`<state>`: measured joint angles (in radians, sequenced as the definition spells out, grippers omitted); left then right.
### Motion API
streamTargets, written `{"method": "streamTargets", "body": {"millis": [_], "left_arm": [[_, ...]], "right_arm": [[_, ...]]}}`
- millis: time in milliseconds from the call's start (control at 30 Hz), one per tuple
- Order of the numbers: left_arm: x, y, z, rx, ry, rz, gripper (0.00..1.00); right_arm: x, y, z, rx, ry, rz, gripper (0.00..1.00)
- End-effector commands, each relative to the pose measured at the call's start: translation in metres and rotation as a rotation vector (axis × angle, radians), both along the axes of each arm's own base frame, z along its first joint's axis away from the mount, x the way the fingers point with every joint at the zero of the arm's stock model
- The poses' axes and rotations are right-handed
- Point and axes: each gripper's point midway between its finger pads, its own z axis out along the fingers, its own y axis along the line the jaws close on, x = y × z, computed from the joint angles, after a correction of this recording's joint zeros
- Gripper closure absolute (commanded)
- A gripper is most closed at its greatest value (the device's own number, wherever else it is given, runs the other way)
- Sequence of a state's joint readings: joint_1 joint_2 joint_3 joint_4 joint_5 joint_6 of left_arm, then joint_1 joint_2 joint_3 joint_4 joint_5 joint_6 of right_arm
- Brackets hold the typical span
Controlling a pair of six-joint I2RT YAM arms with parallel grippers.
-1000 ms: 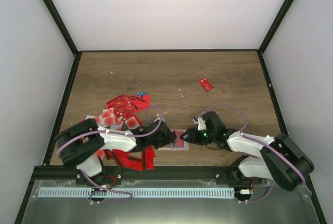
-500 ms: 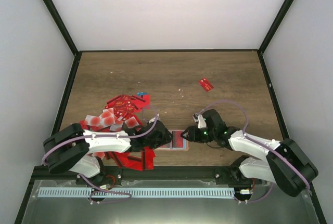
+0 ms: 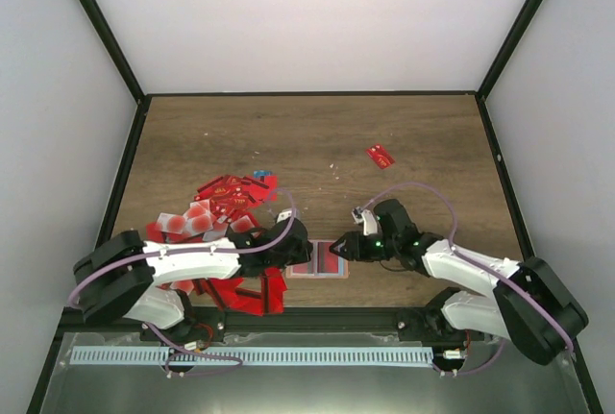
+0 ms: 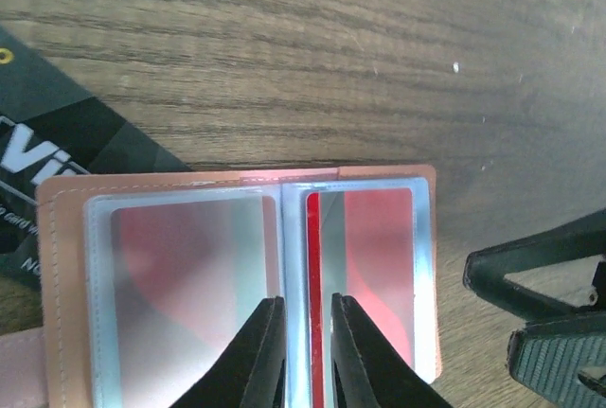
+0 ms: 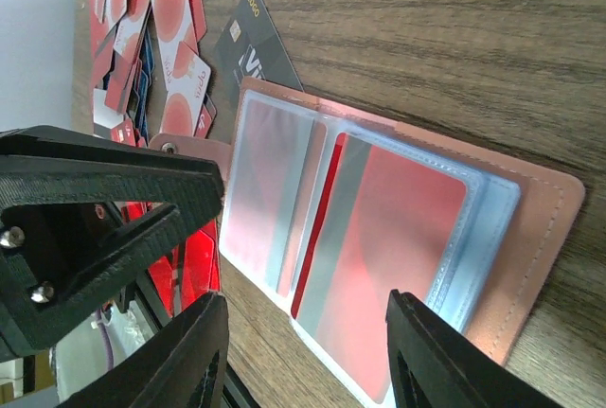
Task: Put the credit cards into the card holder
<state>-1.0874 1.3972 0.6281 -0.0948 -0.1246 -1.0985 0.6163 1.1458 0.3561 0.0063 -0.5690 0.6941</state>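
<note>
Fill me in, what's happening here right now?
The card holder lies open near the front edge, with red cards in its clear sleeves. The left gripper has its fingers nearly together over the middle fold; whether they pinch a sleeve is unclear. The right gripper hovers open and empty beside the holder. Most credit cards are piled at left; one red card lies apart, farther back.

card holder (image 4: 66, 275) btm cropped, black card (image 4: 57, 133) partly hidden

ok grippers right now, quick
left gripper: nearly closed at the card holder fold, grip cannot be told
right gripper: open, holding nothing
</note>
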Motion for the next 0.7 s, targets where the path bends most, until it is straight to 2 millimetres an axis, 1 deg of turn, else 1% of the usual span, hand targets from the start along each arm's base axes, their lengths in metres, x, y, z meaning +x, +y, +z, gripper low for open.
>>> {"method": "streamTargets", "body": {"millis": [0,100,200,467,667], "left_arm": [[0.0,-0.017,0.0,-0.003,-0.019,-0.085,0.86],[-0.004,-0.028,-0.005,-0.028,-0.005,-0.126,0.9],[-0.006,-0.033,-0.009,-0.039,0.009,-0.145,0.94],[-0.009,-0.036,-0.016,-0.036,0.029,-0.163,0.96],[-0.011,-0.031,-0.025,-0.014,0.043,-0.156,0.96]], "right_arm": [[0.0,0.006,0.002,0.042,0.007,0.021,0.52],[-0.001,0.005,-0.003,0.032,0.018,0.017,0.52],[-0.001,0.004,-0.006,0.024,0.023,0.014,0.52],[-0.003,0.001,-0.016,0.006,0.042,0.003,0.52],[-0.005,0.001,-0.023,0.004,0.066,0.0,0.52]]}}
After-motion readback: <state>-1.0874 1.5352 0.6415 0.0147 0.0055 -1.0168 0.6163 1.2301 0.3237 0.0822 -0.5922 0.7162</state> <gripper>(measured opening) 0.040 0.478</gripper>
